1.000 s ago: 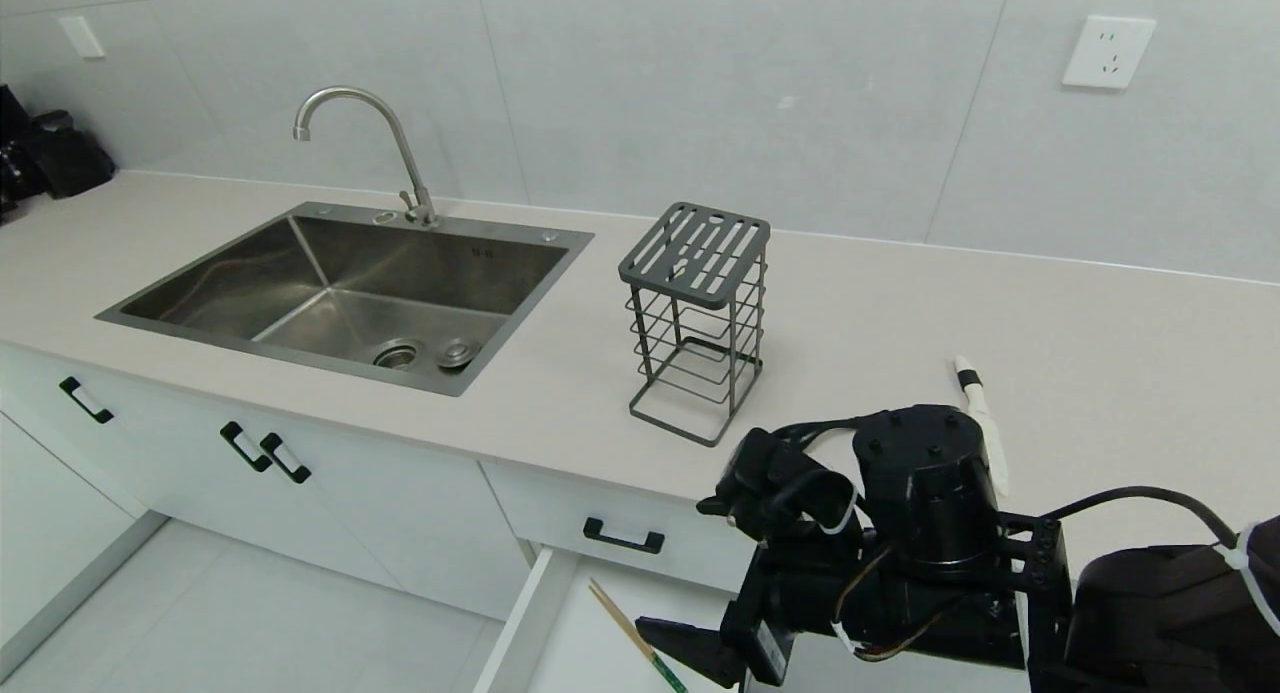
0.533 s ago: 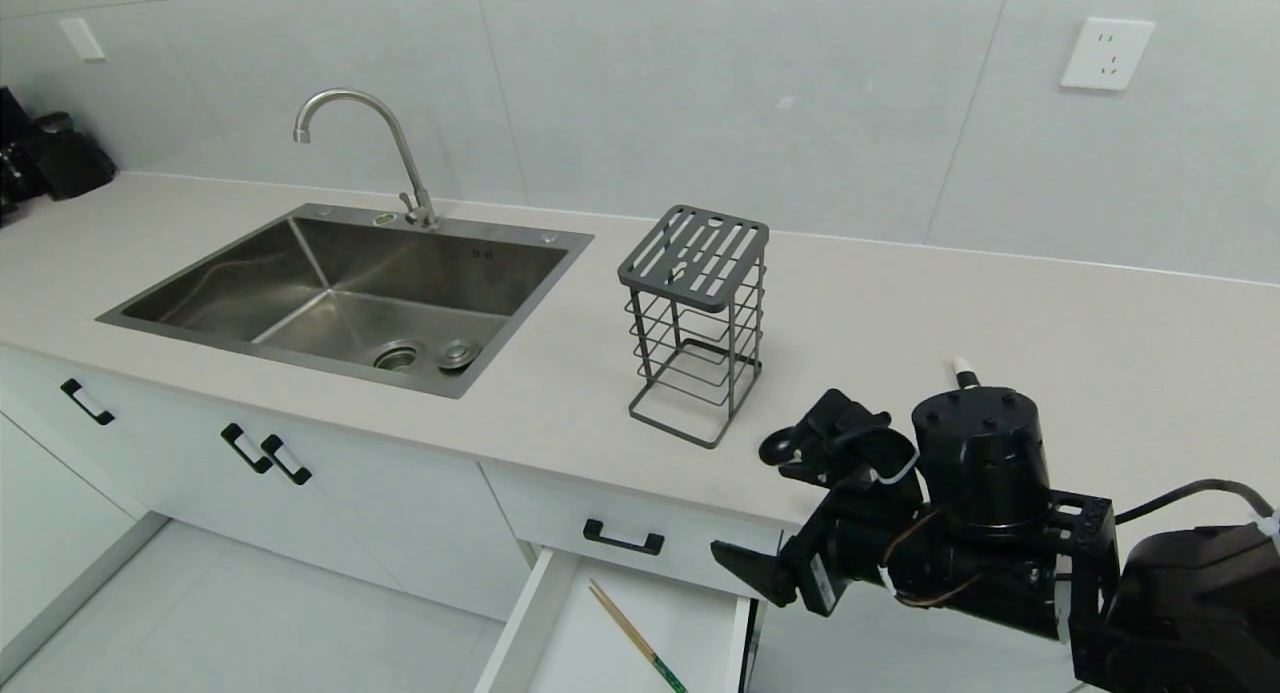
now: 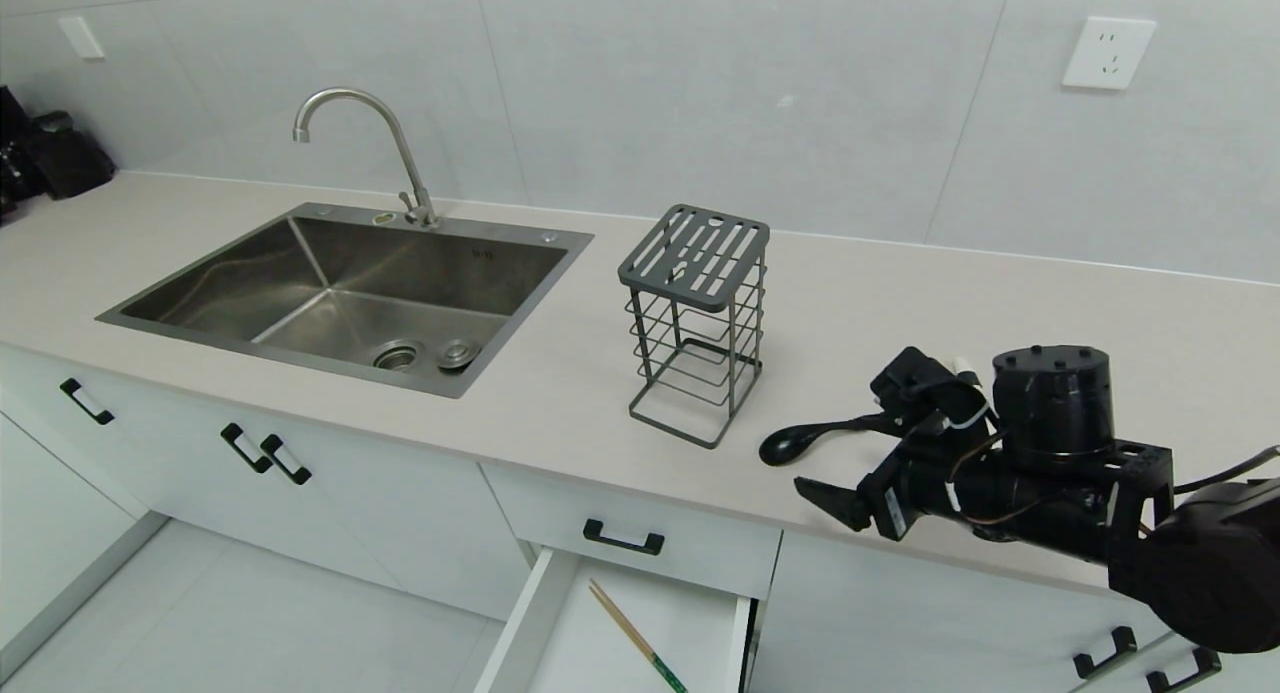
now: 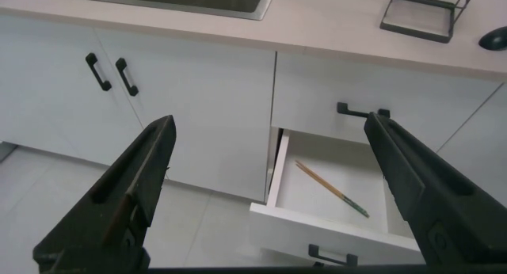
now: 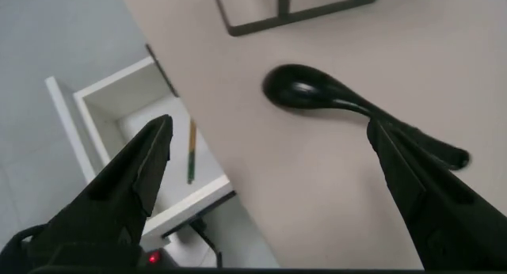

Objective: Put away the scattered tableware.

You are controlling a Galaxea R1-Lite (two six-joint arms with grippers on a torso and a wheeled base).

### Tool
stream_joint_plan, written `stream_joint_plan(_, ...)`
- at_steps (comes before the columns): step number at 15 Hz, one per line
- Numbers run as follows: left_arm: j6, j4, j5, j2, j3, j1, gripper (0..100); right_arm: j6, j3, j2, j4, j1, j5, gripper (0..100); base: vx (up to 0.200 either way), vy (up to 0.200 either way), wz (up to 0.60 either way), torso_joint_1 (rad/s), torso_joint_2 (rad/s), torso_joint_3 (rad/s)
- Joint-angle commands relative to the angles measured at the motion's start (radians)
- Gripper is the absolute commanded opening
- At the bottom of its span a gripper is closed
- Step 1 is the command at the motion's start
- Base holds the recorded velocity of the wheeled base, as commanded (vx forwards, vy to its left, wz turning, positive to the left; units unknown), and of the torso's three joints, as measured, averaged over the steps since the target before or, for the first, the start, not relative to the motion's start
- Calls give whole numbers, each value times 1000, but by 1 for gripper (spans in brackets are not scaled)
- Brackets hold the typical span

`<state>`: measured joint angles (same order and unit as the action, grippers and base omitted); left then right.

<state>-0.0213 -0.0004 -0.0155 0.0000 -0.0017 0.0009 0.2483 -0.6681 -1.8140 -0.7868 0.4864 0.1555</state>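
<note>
Countertop (image 3: 560, 413) edge — black spoon (image 3: 792, 443) near it; drawer (image 3: 523, 623) open.

Bright, even light comes from overhead and casts only soft, faint shadows on the pale bench (image 3: 560, 393). The steel sink (image 3: 230, 283) carries a dull sheen, brightest on its floor and darker on its left wall. A thin highlight runs along the curve of the faucet (image 3: 345, 92). The glossy wall tiles (image 3: 750, 103) show pale, smeared reflections. The black spoon (image 5: 305, 88) has small glints on its bowl. The open drawer (image 3: 700, 633) reads near white inside. In the head view, tile seams bow toward the edges
</note>
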Motion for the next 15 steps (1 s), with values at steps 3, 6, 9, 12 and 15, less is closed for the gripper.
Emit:
stream_joint_plan(3,0,-1,0,0,0,1,100,20,-97,-85,-23,-132,41,100,0,0,0,0,0,0)
stream_joint_plan(6,0,-1,0,0,0,1,100,22,-150,-179,-38,-138,44,100,0,0,0,0,0,0)
stream_joint_plan(9,0,-1,-1,0,0,1,100,20,-173,-220,-63,-138,101,100,0,0,0,0,0,0)
stream_joint_plan(12,0,-1,-1,0,0,1,100,22,-168,-225,-61,-138,118,100,0,0,0,0,0,0)
stream_joint_plan(15,0,-1,0,0,0,1,100,22,-173,-237,-61,-135,116,100,0,0,0,0,0,0)
